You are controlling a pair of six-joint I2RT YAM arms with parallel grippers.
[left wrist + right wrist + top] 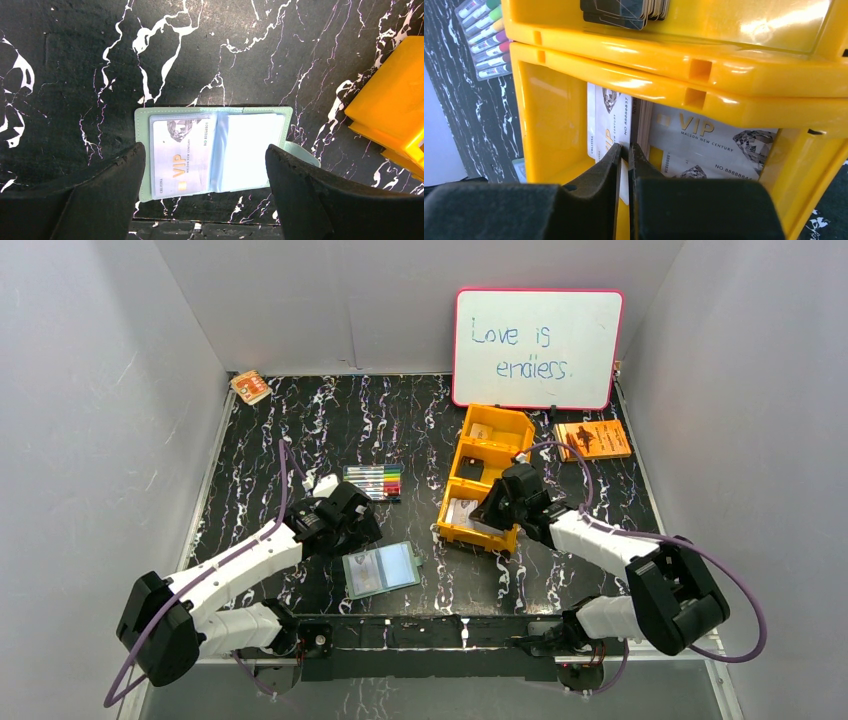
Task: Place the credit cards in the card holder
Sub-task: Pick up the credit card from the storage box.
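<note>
The card holder (381, 568) lies open and flat near the table's front edge. In the left wrist view the card holder (250, 150) has one whitish VIP credit card (182, 152) in its left pocket. My left gripper (205, 149) hovers open above it, one finger on each side. My right gripper (625, 148) reaches into the near compartment of the orange bin (549, 120) and is shut on the edge of an upright white VIP credit card (610, 117). More pale cards (704, 145) lie in that compartment, and dark cards (624, 10) sit in the one behind.
A pack of coloured markers (373, 481) lies left of the orange bin (452, 480). A whiteboard (537, 348) leans on the back wall, with an orange booklet (592, 439) below it. A small orange-and-white packet (250, 386) sits in the far left corner.
</note>
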